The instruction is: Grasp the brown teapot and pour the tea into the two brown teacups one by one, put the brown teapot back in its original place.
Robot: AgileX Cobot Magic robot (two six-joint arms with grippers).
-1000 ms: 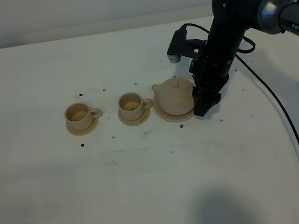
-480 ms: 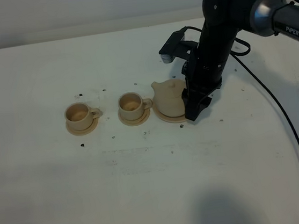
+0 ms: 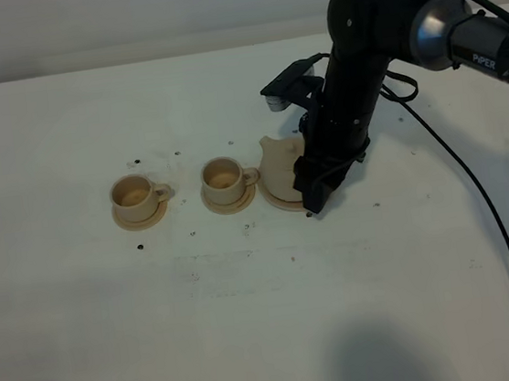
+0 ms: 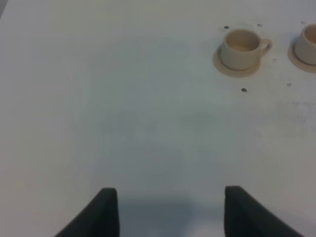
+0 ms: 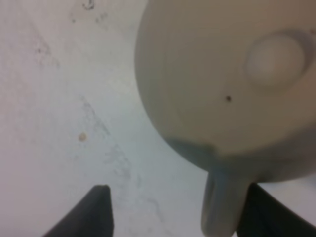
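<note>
The white bench [image 3: 87, 338] carries everything. The black right arm [image 3: 360, 68] bends down at 3 o'clock of the brown teapot [image 3: 279, 167], which sits on its wide saucer [image 3: 277, 204], at 3 o'clock from the two brown teacups [image 3: 133, 195] [image 3: 224, 177]. The right claw [image 5: 182, 212] gapes wide around the pot's handle [image 5: 219, 210], not closed on it. The left claw [image 4: 170, 212] hangs spread and empty.
</note>
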